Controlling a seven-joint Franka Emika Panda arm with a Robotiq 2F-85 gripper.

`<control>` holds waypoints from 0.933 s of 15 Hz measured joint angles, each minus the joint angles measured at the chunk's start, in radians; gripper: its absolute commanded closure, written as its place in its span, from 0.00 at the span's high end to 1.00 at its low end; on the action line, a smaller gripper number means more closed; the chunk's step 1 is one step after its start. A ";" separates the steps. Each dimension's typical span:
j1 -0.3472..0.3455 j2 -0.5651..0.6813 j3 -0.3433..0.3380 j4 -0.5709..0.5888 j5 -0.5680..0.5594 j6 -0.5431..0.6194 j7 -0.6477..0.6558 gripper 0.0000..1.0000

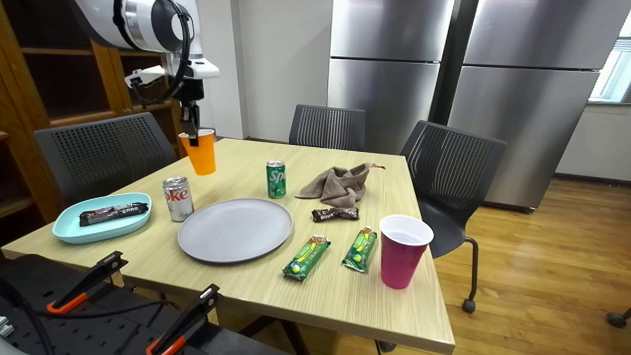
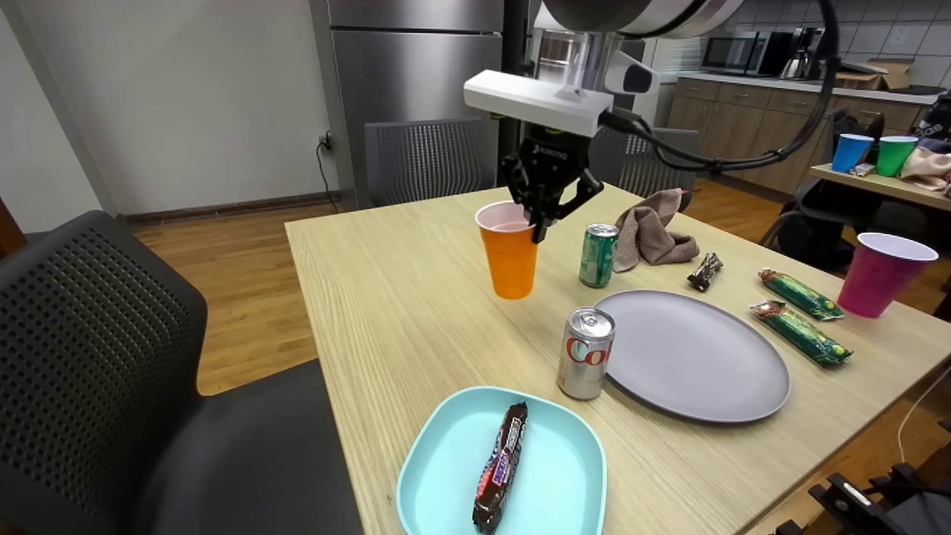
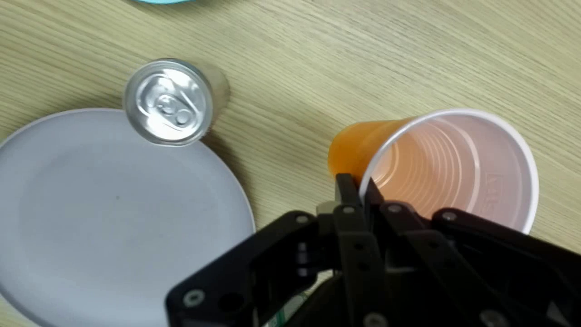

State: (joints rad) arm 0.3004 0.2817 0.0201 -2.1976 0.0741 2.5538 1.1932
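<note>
Pinching: the gripper (image 3: 361, 193) nips the wall of the orange cup (image 2: 511, 266) at its rim, one finger inside the cup and one outside.
Orange cup: mouth up and close to upright, its base apparently raised above the table (image 2: 401, 312), to the left of the green can (image 1: 276, 179) in both exterior views.
Green can: standing upright on the table.
Silver can (image 1: 178, 200): upright too, just beside the gray plate (image 1: 235, 230); whether they touch, I cannot tell.
Tray (image 2: 557, 461): pale blue, with a long candy bar (image 2: 500, 468) lying in it.
Towel (image 1: 340, 187): brown and crumpled, just beyond a short candy bar (image 1: 335, 214) in an exterior view.
Green bars (image 1: 306, 258): two, lying near the purple cup (image 1: 402, 261), which stands upright, mouth up.
Chairs (image 1: 325, 129): dark gray, set around the table, with fridges (image 1: 384, 98) behind in an exterior view.
</note>
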 measured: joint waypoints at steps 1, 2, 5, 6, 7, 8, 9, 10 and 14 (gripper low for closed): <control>-0.002 -0.025 0.001 -0.032 0.000 -0.001 -0.005 0.01; -0.006 -0.051 0.003 -0.063 0.000 -0.003 -0.011 0.01; -0.027 -0.120 0.008 -0.140 0.000 -0.011 -0.029 0.01; -0.035 -0.140 0.008 -0.161 0.000 -0.013 -0.033 0.01; -0.043 -0.159 0.008 -0.180 0.000 -0.014 -0.034 0.01; -0.052 -0.176 0.008 -0.194 0.000 -0.014 -0.035 0.01; -0.061 -0.190 0.008 -0.206 0.000 -0.014 -0.035 0.01; -0.072 -0.203 0.008 -0.216 0.000 -0.014 -0.035 0.01; -0.119 -0.240 0.007 -0.248 -0.001 -0.014 -0.035 0.01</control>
State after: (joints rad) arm 0.1810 0.0419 0.0272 -2.4460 0.0734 2.5398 1.1585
